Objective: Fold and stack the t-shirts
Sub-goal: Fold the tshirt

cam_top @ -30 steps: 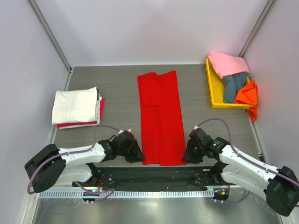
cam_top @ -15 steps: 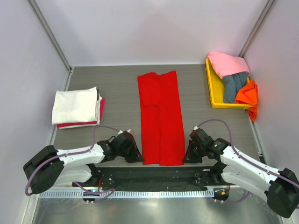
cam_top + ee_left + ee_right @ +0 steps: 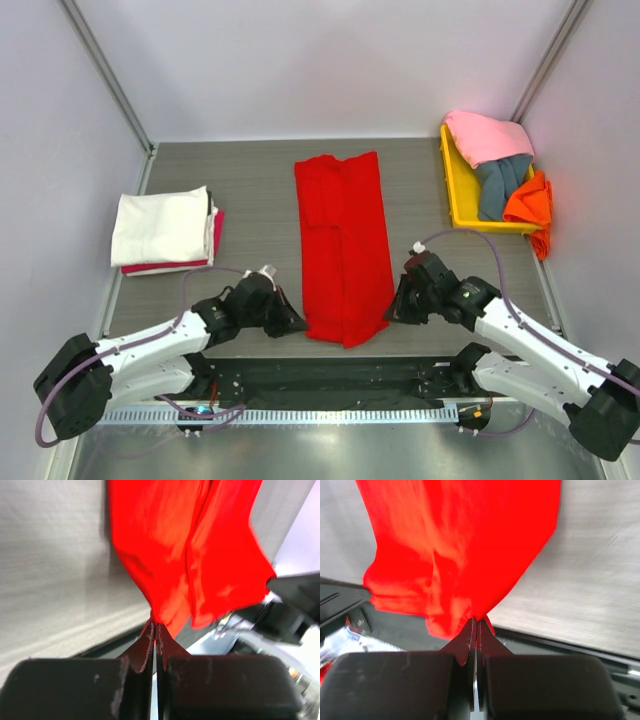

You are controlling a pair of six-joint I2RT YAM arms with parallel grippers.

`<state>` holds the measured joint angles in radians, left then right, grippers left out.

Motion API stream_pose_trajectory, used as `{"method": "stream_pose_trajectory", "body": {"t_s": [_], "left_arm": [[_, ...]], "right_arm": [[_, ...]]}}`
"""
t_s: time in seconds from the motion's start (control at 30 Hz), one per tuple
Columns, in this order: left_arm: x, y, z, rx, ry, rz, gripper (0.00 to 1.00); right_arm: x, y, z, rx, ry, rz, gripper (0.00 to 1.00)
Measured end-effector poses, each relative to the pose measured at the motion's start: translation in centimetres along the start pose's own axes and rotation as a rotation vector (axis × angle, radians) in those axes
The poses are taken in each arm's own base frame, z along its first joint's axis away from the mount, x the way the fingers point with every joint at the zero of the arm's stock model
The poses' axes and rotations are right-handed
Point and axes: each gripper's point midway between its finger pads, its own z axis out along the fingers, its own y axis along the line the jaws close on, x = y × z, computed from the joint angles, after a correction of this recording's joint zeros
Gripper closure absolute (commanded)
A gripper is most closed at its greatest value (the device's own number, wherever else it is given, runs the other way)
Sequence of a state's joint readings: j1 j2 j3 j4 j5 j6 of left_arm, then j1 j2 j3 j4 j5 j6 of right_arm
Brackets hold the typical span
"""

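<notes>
A bright red t-shirt (image 3: 343, 240) lies in a long folded strip down the middle of the table. My left gripper (image 3: 297, 325) is shut on its near left corner, and the cloth (image 3: 185, 565) hangs from the pinch. My right gripper (image 3: 392, 315) is shut on the near right corner, with red cloth (image 3: 470, 545) draped from it. Both near corners are lifted off the table. A folded cream-white t-shirt (image 3: 162, 226) tops a stack at the left, over a pink-red one. Pink (image 3: 487, 136), grey-blue (image 3: 498, 185) and orange (image 3: 528, 206) shirts lie heaped at the right.
A yellow plastic tray (image 3: 455, 196) at the back right holds the unfolded shirts, with the orange one spilling over its right side. A black base plate (image 3: 330, 375) runs along the near table edge. White walls close in the left, back and right.
Both grippers have moved away from the near edge and lifted the red shirt's near hem, which now sags between them instead of lying flat.
</notes>
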<state>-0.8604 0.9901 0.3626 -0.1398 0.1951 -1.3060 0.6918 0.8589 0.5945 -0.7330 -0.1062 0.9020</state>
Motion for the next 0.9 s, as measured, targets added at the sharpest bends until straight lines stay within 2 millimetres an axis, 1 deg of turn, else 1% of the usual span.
{"method": "stream_pose_trajectory", "body": {"t_s": [0.13, 0.23, 0.33, 0.47, 0.57, 0.63, 0.73, 0.8, 0.9], "left_arm": [[-3.2, -1.0, -0.2, 0.005, -0.074, -0.049, 1.0], [-6.5, -2.8, -0.1, 0.017, -0.141, -0.081, 1.0], [-9.6, -4.0, 0.3, 0.024, -0.191, -0.108, 1.0], [-13.5, -5.6, 1.4, 0.016, -0.236, -0.122, 1.0], [-16.4, -6.6, 1.9, 0.016, -0.272, -0.127, 1.0], [-18.3, -7.2, 2.1, 0.018, -0.297, -0.125, 1.0], [-20.8, -8.2, 2.6, 0.018, -0.325, -0.116, 1.0], [-22.2, -8.7, 2.9, 0.019, -0.342, -0.108, 1.0], [-23.6, -8.7, 3.4, 0.011, -0.354, -0.113, 1.0]], "right_arm": [[-3.3, 0.7, -0.2, 0.065, -0.079, -0.03, 0.99], [-6.5, 0.9, 0.1, 0.126, -0.135, -0.044, 0.99], [-9.7, 0.5, 0.5, 0.174, -0.187, -0.027, 0.99], [-13.5, -0.2, 0.9, 0.213, -0.238, -0.002, 0.99], [-16.7, 0.1, 1.7, 0.236, -0.255, 0.001, 0.99], [-18.9, 0.7, 2.7, 0.238, -0.266, -0.008, 0.99], [-21.6, 1.6, 4.0, 0.24, -0.275, -0.019, 0.99], [-23.1, 2.0, 4.5, 0.237, -0.284, -0.023, 0.99], [-24.8, 2.5, 5.3, 0.228, -0.287, -0.025, 0.99]]}}
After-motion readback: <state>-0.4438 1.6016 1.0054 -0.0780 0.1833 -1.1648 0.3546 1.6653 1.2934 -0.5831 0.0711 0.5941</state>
